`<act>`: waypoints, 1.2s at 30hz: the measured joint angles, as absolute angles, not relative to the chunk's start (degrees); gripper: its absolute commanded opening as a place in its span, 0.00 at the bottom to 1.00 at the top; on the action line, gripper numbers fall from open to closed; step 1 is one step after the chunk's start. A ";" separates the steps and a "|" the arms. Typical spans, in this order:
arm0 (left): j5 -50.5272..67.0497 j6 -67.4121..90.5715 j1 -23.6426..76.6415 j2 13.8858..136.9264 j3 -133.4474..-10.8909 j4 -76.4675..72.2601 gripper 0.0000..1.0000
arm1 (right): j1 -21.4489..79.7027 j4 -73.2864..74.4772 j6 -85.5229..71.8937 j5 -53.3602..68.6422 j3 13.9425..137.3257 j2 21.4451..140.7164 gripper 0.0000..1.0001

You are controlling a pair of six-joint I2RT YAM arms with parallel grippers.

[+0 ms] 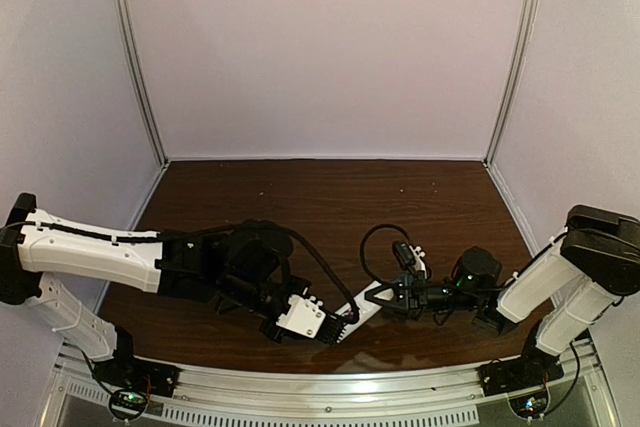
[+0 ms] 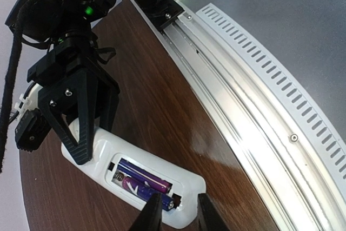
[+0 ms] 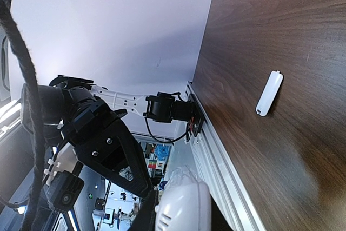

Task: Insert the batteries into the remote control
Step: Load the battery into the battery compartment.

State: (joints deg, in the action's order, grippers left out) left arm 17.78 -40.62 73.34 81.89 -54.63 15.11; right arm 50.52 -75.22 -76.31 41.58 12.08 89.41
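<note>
From above, the right gripper [image 1: 378,299] clamps the remote [image 1: 355,313] and the left gripper [image 1: 335,330] sits at its other end. Left wrist: 2 batteries [image 2: 141,186] lie in the open bay; left jaws apart, 1 seemingly touching a battery, and an off-axis push could pop it out. Right wrist: cover [image 3: 269,93] lies apart on the table [image 3: 303,36].

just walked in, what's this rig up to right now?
The right hand is clamped on the remote control, which lies back-up with its battery compartment open. Two batteries lie side by side in it. The left hand is open over that end, with one finger at the tip of the nearer battery, apparently seating it. The cover lies apart on the table and is not yet refitted.
</note>
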 measured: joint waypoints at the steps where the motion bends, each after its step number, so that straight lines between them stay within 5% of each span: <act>1: 17.76 -40.64 73.34 82.04 -54.76 15.09 0.22 | 50.57 -75.24 -76.29 41.58 12.08 89.41 0.00; 36: 14.94 -40.51 73.34 86.80 -56.75 15.94 0.08 | 52.12 -73.08 -74.85 41.52 12.19 89.38 0.00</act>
